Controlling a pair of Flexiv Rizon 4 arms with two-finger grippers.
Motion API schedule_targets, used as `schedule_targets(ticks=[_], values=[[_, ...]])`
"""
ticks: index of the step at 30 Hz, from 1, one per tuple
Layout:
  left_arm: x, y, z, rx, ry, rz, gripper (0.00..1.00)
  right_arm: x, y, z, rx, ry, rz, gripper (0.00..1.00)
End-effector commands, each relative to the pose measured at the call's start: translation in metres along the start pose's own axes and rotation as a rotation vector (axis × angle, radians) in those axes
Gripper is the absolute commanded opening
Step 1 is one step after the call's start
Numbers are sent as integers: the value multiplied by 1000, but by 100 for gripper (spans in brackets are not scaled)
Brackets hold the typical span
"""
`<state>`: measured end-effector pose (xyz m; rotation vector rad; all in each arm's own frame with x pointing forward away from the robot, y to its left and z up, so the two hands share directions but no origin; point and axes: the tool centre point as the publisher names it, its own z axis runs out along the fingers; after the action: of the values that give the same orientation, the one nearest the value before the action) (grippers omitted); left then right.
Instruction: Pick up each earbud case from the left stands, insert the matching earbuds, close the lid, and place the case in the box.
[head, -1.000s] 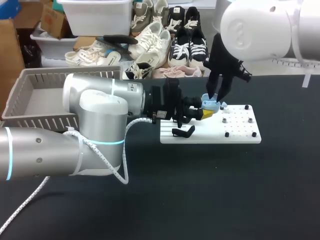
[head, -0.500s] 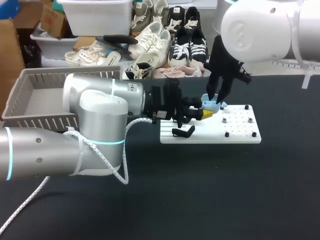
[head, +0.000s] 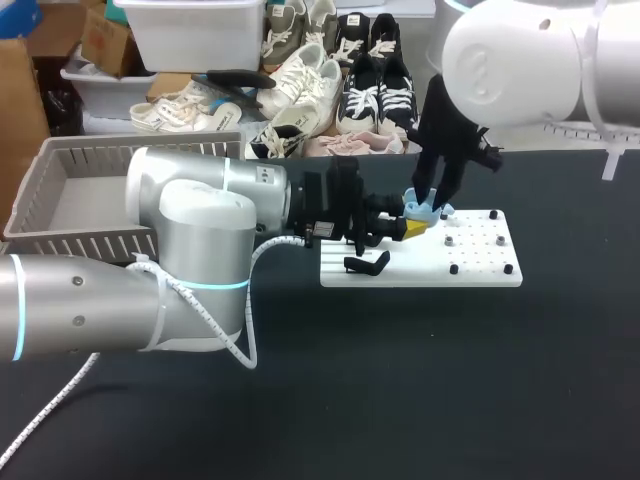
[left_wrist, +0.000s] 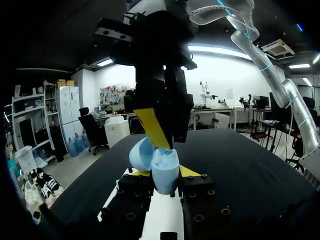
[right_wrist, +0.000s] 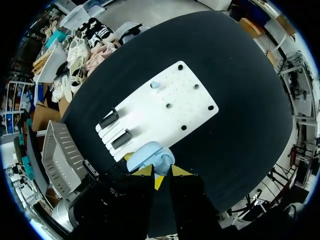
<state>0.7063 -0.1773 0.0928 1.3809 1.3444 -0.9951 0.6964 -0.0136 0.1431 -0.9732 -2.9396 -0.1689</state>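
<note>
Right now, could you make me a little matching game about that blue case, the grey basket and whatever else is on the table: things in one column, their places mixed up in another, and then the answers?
Things
1. light blue earbud case
2. grey basket
3. black stand
4. right gripper

Places
A. standing on the white board
B. pointing down just above the open case
C. between the fingers of the left gripper, lid open
D. at the table's left side, away from the board

Pairs: 1-C, 2-D, 3-A, 4-B
</note>
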Motion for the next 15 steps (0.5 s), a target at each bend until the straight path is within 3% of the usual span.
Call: schedule_targets(ticks=[1,8,11,15], values=[[1,0,-1,-3,-4,1,0,1,-2,1,0,1,0,0],[1,0,-1,-3,-4,1,0,2,-2,1,0,3,-10,0],[1,0,-1,-3,-4,1,0,2,-2,1,0,3,-10,14],[1,0,-1,-3,-4,1,0,2,-2,0,0,0,-10,18]])
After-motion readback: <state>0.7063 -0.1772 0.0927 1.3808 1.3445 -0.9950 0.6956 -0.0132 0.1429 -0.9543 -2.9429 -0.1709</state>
